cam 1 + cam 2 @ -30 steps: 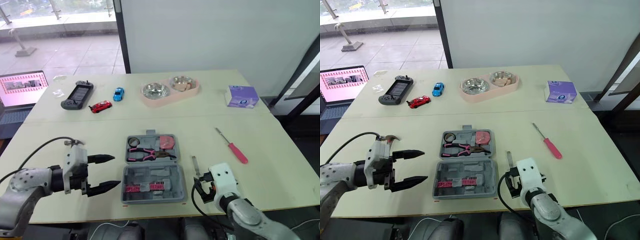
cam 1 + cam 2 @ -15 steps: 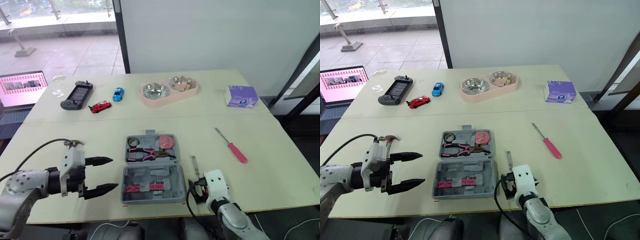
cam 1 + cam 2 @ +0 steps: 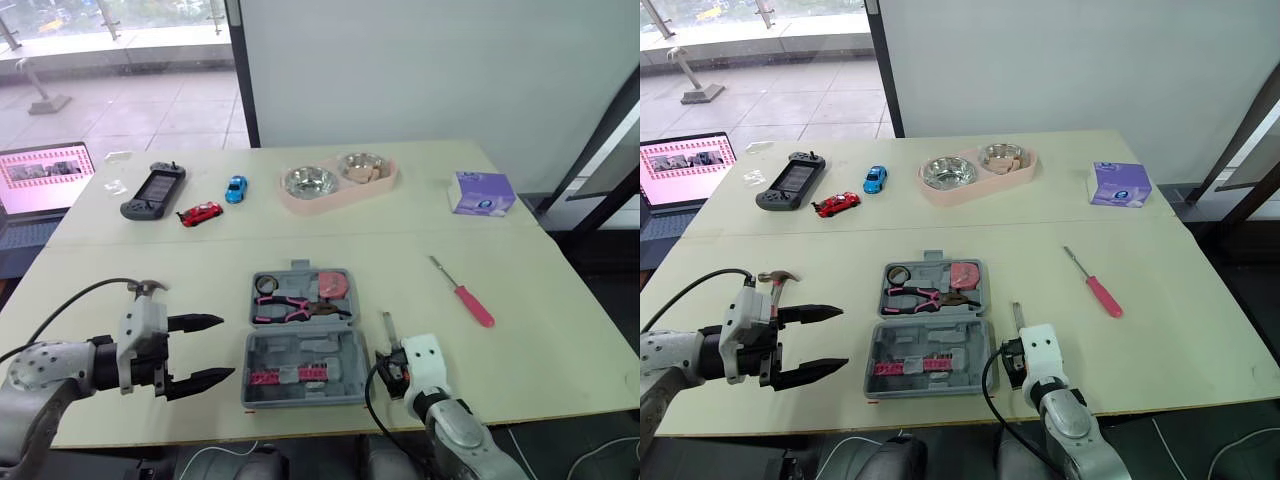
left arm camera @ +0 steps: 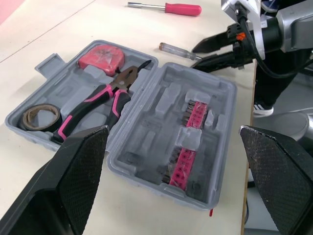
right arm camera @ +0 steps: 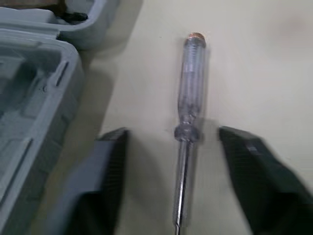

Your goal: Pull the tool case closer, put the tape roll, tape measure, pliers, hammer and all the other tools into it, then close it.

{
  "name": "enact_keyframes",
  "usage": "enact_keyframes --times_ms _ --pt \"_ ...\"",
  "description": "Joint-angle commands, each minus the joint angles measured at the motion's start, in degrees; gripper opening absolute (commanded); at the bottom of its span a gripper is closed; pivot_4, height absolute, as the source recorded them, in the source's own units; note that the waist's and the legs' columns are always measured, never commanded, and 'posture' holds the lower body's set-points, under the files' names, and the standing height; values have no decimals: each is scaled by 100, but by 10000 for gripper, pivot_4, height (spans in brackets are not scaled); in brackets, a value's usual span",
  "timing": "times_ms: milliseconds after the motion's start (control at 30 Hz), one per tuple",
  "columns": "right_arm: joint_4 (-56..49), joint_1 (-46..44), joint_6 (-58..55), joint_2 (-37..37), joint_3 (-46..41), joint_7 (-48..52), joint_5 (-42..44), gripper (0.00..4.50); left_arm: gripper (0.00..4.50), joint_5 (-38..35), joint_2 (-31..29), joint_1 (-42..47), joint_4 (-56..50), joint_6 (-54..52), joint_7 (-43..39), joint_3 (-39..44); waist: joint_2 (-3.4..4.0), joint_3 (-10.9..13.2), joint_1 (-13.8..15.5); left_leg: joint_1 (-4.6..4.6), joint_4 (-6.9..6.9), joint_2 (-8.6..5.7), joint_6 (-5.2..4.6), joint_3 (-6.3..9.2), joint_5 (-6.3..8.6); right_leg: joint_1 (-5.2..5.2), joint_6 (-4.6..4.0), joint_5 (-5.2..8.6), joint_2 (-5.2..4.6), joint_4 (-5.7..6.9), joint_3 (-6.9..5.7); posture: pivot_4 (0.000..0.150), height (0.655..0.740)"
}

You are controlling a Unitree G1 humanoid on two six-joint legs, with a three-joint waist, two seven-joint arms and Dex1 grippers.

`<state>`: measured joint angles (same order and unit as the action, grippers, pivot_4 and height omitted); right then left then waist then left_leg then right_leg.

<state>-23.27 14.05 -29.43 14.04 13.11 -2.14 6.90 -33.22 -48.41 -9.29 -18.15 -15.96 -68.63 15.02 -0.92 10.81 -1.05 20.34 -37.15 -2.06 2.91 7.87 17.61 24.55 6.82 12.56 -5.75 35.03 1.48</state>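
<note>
Okay, nearest first: right gripper (image 5: 172, 142) is spread open astride the clear-handled screwdriver (image 5: 188, 83), one finger either side of the steel shaft and neither touching it. That tool lies on the cream table (image 3: 560, 350) just right of the open grey plastic tool case (image 3: 308, 372). Left gripper (image 3: 225, 347) hangs wide open and empty, left of the case and apart from it. Risks: the shaft is thin and round, so a pinch there rather than on the handle may let it roll or swing out. The finger nearest the case could catch the case wall and shove it, and the case sits close to the near table edge. Small hammer (image 3: 778, 277) shows just behind the left wrist, so a sweep of that arm could knock it. Far half of the case holds the black tape roll (image 3: 267, 286), pink-handled pliers (image 4: 95, 98) and pink tape measure (image 4: 102, 56); anything unseated in the moulded slots would likely stop the lid shutting. Red-handled screwdriver (image 3: 466, 294) lies well to the right, a long reach. Further off: pink twin-bowl feeder (image 3: 335, 200), purple tissue box (image 3: 482, 192), red toy car (image 3: 201, 213), blue toy car (image 3: 236, 187), dark handheld game console (image 3: 154, 190), laptop (image 3: 45, 180). Writing: none legible; box print and laptop screen are too small, and no brand is visible on the case.
</note>
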Motion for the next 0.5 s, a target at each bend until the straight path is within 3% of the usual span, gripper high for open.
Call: enact_keyframes --times_ms 33,100,333,500 --pt "300 -66 -4 -97 -166 5 -174 10640 45000 -77 -86 4 -41 23 -34 246 -2 -2 0 0 0 0 0 0 0 0 0 0 0 0 0 1500 7360" --pt "377 -117 -7 -161 -252 9 -175 793 45000 -77 -93 10 -50 2 -18 257 -3 -3 0 0 0 0 0 0 0 0 0 0 0 0 0 1500 7360" --pt "69 -309 -110 78 -272 261 -393 793 45000 -103 -79 20 -62 -49 58 315 -4 -6 0 0 0 0 0 0 0 0 0 0 0 0 0 1500 7360" --pt "-881 -968 -480 1030 -475 1322 -201 793 45000 -345 -25 -147 -150 -342 75 464 1 -2 -17 3 -3 -3 0 -3 0 0 0 0 -2 0 2 1500 7360"
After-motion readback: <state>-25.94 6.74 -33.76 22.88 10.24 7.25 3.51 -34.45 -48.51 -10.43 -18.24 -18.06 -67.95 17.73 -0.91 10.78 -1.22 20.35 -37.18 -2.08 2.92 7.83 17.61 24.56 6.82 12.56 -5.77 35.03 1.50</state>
